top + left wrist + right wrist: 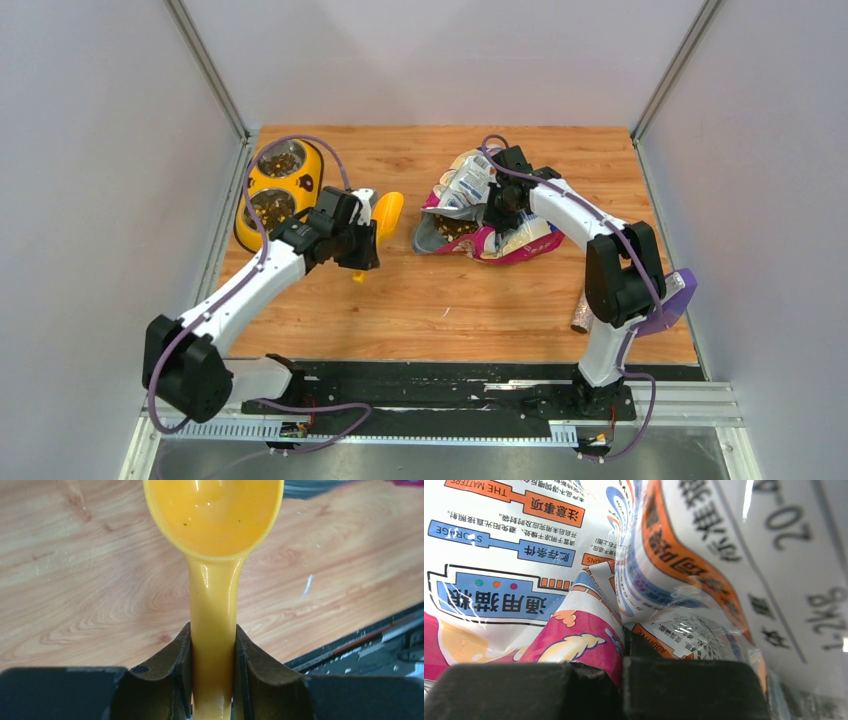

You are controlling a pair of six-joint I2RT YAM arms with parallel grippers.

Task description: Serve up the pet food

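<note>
The pink, blue and white pet food bag (478,215) lies open on the wooden table, brown kibble (452,226) showing at its mouth. My right gripper (497,205) is shut on a fold of the bag (589,630). My left gripper (360,238) is shut on the handle of a yellow scoop (385,216); its bowl (212,515) is empty and points toward the bag. A yellow double pet bowl (277,190) at the far left holds kibble in both steel cups.
A slim speckled tube (588,310) lies near the right arm's base beside a purple part (668,305). Grey walls close in on the left, right and back. A black rail (440,385) runs along the near edge.
</note>
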